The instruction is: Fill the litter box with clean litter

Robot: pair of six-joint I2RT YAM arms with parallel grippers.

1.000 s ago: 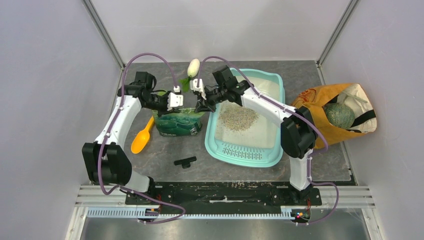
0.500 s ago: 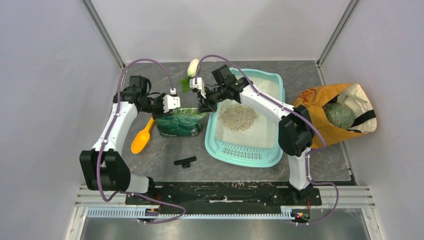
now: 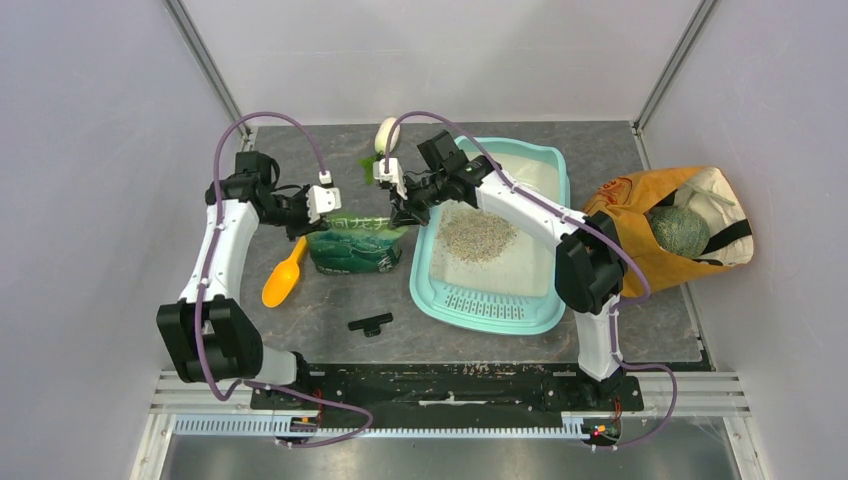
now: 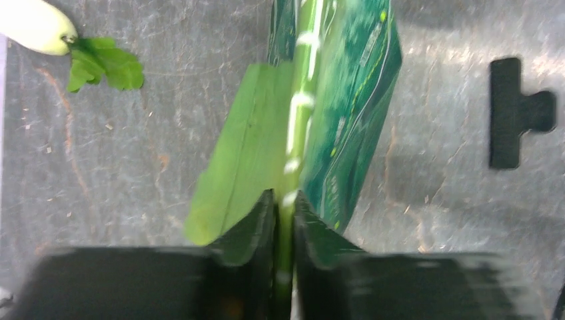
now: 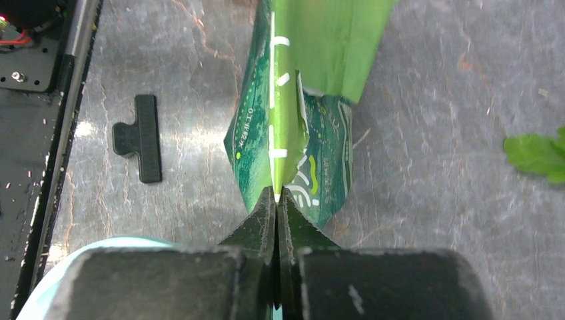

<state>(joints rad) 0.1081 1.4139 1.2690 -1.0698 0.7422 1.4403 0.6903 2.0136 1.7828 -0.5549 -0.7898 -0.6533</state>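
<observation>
Now | left tool [image 4: 283, 198] pinches pouch [image 4: 353, 113] top seam | right tool [image 5: 278, 195] likewise (only right clamped tight)

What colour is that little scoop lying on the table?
Orange. The scoop shows best in the top external view.

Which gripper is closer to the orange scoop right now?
Left. The left gripper pinches the pouch at the corner just beyond the scoop; the right gripper holds the opposite corner, beside the litter box.
</observation>
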